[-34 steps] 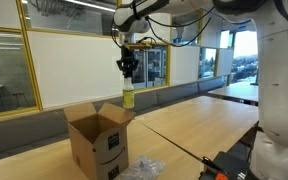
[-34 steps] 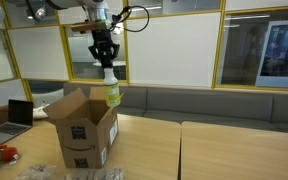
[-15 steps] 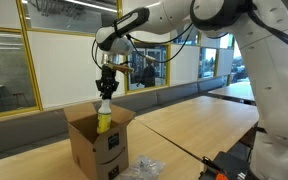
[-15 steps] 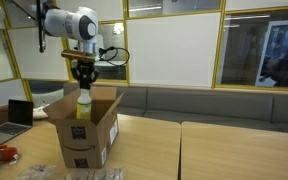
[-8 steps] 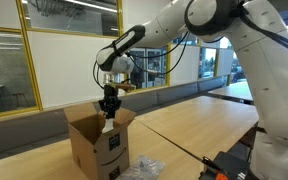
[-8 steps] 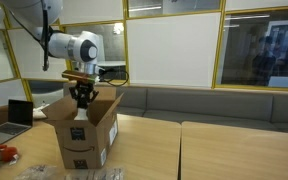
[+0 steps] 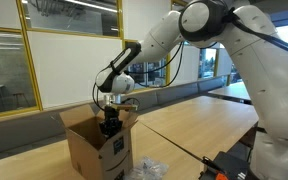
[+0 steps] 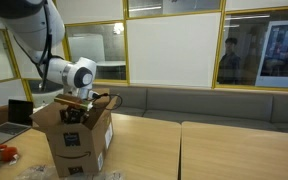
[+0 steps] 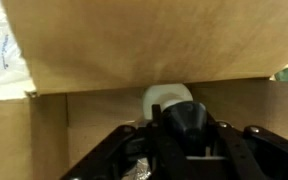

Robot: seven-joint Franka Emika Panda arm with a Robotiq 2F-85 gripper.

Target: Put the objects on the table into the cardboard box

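The brown corrugated cardboard box [image 7: 88, 150], with 1 black smile-arrow logo on its side, stands flaps up on the long light wood-grain table [image 7: 189, 122]. The black Robotiq gripper [image 7: 109, 126] reaches down inside it. In the wrist view its jaws clamp the small spray bottle [image 9: 187, 122]; only the black trigger head and pale neck show. Just right of the box, the shiny clear plastic film bundle [image 7: 146, 167] lies on the table.

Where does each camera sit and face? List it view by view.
Exterior view: beside the table, facing the cardboard box; the arm fills the right.
Exterior view: facing the box's logo side; arm comes in from upper left.
Wrist view: on the wrist, looking into the box past the gripper at the spray bottle.
Shared: both exterior views show box and arm.
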